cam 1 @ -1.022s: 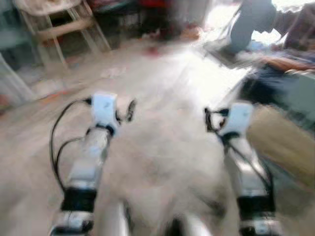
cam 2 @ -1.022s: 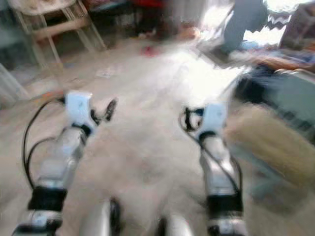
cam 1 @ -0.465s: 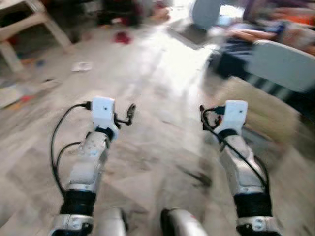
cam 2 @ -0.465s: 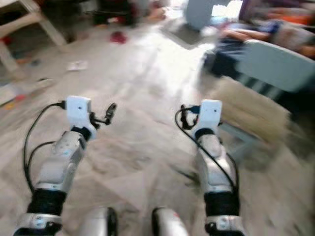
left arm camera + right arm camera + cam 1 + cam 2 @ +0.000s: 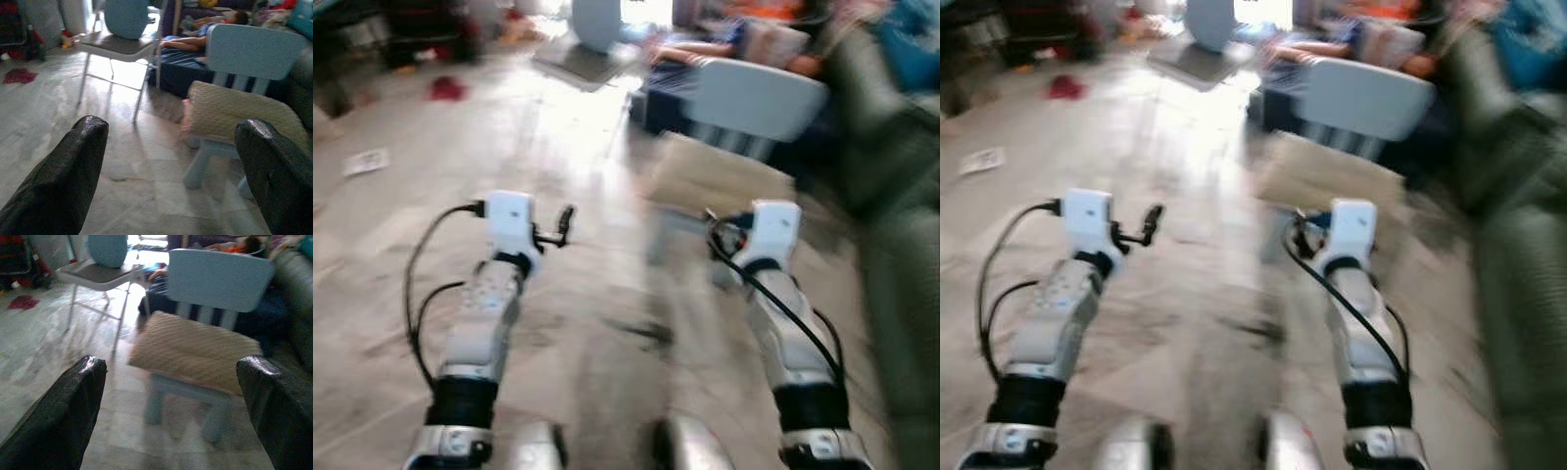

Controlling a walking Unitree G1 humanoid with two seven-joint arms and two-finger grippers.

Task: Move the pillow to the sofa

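The floor is pale stone tile, shiny where light falls on it, and it takes up most of the room. On the robot's right stands a big dark green sofa, blurry in the head views. Farther back is a folding chair with thin metal legs and a blue-grey back. Past the chairs a person lies on something low and dark.

Near the sofa stands a small light blue chair with a flat back and short legs. The pillow lies on its seat — it is tan, bumpy and wide, and it hangs over the seat edges. It is not on the sofa.

Both silver arms reach forward over the floor. The left gripper is out in front, with its two black fingers spread wide apart and nothing between them. The right gripper points at the pillow and the little chair — its fingers are spread wide too, and it holds nothing. It is near the pillow but does not touch it.

A small red thing lies on the floor far off on the left, and a white scrap lies nearer.
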